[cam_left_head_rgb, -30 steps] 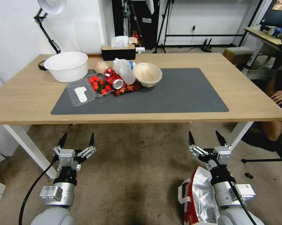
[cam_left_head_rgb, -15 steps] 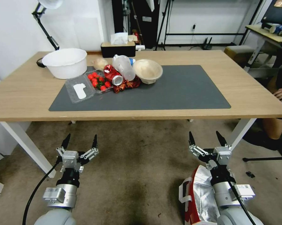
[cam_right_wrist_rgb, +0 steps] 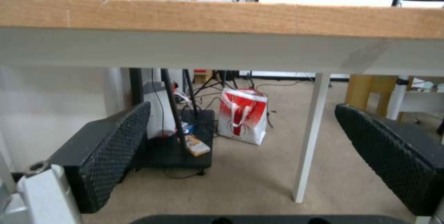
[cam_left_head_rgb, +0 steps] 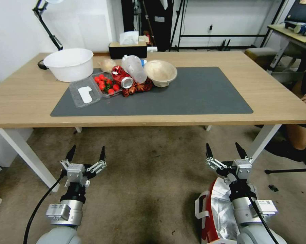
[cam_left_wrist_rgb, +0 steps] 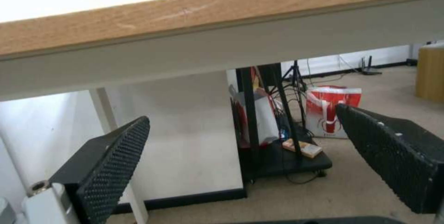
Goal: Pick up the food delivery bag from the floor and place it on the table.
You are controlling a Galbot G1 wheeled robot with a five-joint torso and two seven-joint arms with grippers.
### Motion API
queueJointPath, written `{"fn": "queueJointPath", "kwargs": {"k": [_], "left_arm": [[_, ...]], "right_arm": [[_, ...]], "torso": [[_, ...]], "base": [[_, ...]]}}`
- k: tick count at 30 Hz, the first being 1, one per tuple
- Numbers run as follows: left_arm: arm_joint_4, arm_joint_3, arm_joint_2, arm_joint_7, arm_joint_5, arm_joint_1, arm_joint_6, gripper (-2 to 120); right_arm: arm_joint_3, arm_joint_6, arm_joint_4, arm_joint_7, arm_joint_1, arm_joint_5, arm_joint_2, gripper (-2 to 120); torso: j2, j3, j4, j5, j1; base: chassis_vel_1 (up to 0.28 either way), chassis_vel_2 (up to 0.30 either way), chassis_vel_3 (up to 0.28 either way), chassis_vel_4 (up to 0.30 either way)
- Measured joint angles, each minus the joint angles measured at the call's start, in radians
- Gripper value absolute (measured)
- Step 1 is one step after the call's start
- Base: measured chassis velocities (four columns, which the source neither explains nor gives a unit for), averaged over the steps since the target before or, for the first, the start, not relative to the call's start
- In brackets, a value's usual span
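The food delivery bag (cam_left_head_rgb: 215, 211) stands on the floor (cam_left_head_rgb: 153, 176) under the right arm. The left end effector (cam_left_head_rgb: 86, 154) and the right end effector (cam_left_head_rgb: 226, 150) hover before the desk (cam_left_head_rgb: 24, 101), both wide open and empty.

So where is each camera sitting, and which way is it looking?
Head view: up on the robot's head, looking forward and down at the table, the floor and the bag beside the right arm; left gripper and right gripper both show, open.
Left wrist view: low on the left wrist, looking under the table edge between its two fingers.
Right wrist view: low on the right wrist, looking under the table edge between its fingers.
Shared: both wrist views see the table's underside and a red-and-white bag on the floor beyond.
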State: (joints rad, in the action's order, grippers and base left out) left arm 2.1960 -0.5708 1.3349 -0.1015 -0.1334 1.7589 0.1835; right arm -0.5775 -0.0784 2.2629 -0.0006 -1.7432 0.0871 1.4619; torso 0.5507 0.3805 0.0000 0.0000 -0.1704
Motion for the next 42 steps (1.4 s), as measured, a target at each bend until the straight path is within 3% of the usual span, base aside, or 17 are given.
{"fn": "queueJointPath", "kwargs": {"k": [25, 42], "left_arm": [[-0.002, 0.002, 0.005, 0.005, 0.001, 0.001, -0.002, 100], [-0.001, 0.004, 0.010, 0.012, 0.003, 0.000, -0.003, 100]], "right_arm": [[0.000, -0.009, 0.002, -0.005, 0.001, 0.003, 0.001, 100], [-0.004, -0.018, -0.010, -0.012, 0.005, 0.002, 0.005, 100]], "torso": [[-0.092, -0.058, 0.0000, 0.0001, 0.034], [-0.175, -0.112, 0.0000, 0.0000, 0.062]], "base": [[0.000, 0.000, 0.000, 0.000], [0.000, 0.000, 0.000, 0.000]]}}
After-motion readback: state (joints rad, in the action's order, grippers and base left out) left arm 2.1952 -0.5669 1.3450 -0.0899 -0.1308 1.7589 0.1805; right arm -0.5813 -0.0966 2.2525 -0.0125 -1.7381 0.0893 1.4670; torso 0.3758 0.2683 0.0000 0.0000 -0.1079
